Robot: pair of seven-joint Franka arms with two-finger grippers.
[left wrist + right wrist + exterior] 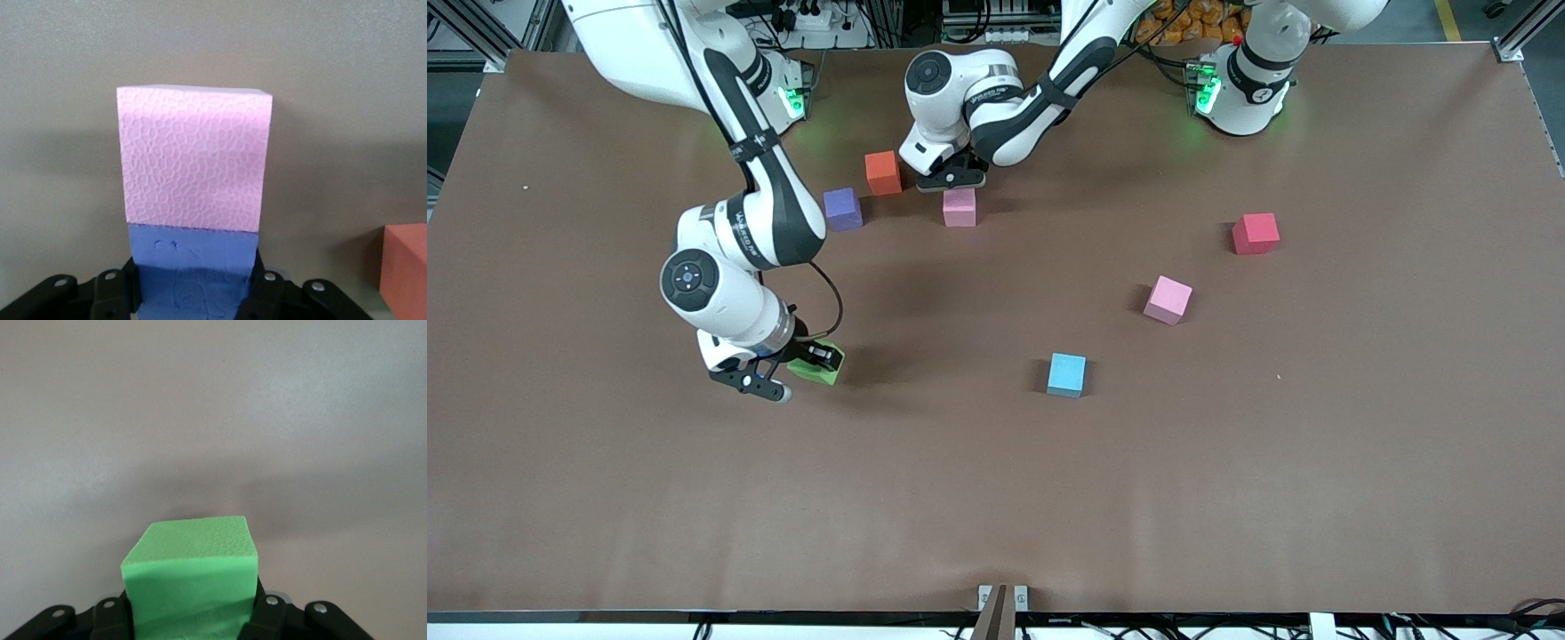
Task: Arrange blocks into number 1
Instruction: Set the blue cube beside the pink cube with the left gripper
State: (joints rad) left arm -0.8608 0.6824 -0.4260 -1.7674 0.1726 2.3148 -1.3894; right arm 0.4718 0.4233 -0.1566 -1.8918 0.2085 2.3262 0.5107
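My right gripper [821, 357] [191, 617] is shut on the green block [811, 372] [190, 570], held well above the table toward the right arm's end. My left gripper [953, 181] [193, 287] is shut on a purple block [192, 257], which the hand hides in the front view. That block's face touches a pink block [959, 207] [195, 160] on the table. A second purple block [842, 209] sits beside them toward the right arm's end. The other pink block [1168, 300] lies apart, toward the left arm's end.
An orange-red cube [883, 172] [405, 267] stands close beside my left gripper. A red cube [1256, 233] sits toward the left arm's end. A light blue cube [1066, 374] lies nearer the front camera, mid-table. Brown table surface [996, 498] stretches along the front.
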